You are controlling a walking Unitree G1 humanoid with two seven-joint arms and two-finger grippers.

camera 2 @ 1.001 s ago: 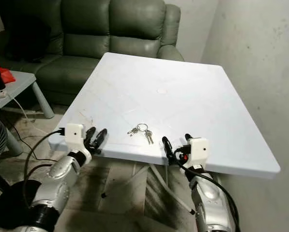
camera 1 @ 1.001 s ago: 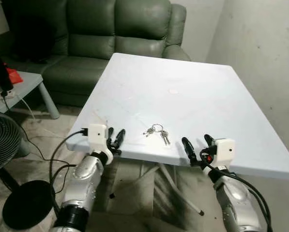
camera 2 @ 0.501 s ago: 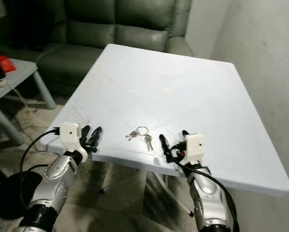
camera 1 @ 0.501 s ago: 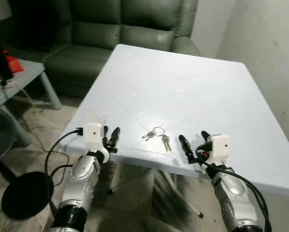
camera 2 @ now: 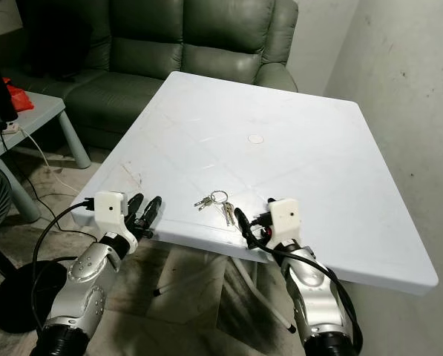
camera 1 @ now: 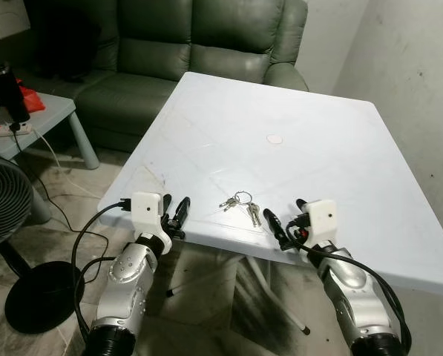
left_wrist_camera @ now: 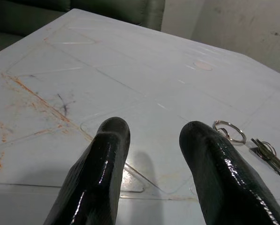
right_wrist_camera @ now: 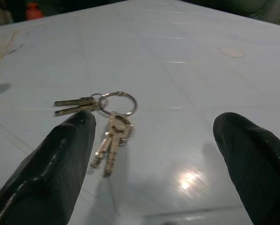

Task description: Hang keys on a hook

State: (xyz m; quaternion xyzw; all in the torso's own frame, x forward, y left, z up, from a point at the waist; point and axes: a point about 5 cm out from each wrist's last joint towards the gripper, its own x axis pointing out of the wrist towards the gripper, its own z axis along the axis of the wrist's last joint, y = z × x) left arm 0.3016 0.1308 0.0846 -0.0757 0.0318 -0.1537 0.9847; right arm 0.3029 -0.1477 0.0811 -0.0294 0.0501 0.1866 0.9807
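A dark green leather sofa (camera 1: 199,44) stands at the far end of the scene, against a pale plaster wall (camera 1: 421,89). In front of it stands a large white rectangular plastic desk (camera 1: 340,170), its top scuffed, with rust-coloured marks near the robot's left front corner and a small round disc (camera 1: 274,139) set toward the middle. To the robot's left stands a low grey side table (camera 1: 39,119) carrying a red item and a power strip; nearer, a black pedestal fan (camera 1: 2,215) stands on the marble-patterned tile floor (camera 1: 73,200).

Two silver arms reach forward to the desk's near edge. The left tool (camera 1: 178,211) is at the front edge near the left corner; in the left wrist view its two black fingers (left_wrist_camera: 102,164) are spread a little apart above the desk top, holding nothing. The right tool (camera 1: 283,215) is at the front edge further right; in the right wrist view its fingers (right_wrist_camera: 64,154) are spread wide, empty, with the keys lying ahead of the gap between them.

The small bunch of silver keys on a metal ring (camera 1: 240,204) lies flat on the desk close to the front edge, between the two tools, nearer the right one and touching neither. Two keys point toward the left, two toward the near edge.
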